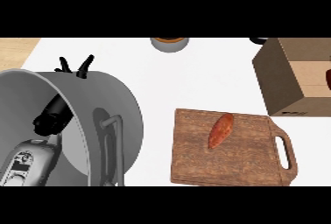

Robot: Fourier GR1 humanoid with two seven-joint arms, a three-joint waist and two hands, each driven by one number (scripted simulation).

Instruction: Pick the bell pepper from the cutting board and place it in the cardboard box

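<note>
An elongated orange-red bell pepper (221, 130) lies on the wooden cutting board (226, 162), near its far edge. The board has a handle on its right side. An open cardboard box (287, 83) stands at the right, just beyond the board's far right corner. My left hand (84, 66) shows at the upper left with its black fingers pointing up, open and holding nothing, far from the pepper. Its large grey forearm fills the lower left of the view. My right hand does not show.
A grey round container (169, 43) with something brown inside sits at the counter's far edge. A dark red object (328, 78) shows inside the box at the view's right edge. The white counter (194, 78) lies between forearm, board and box.
</note>
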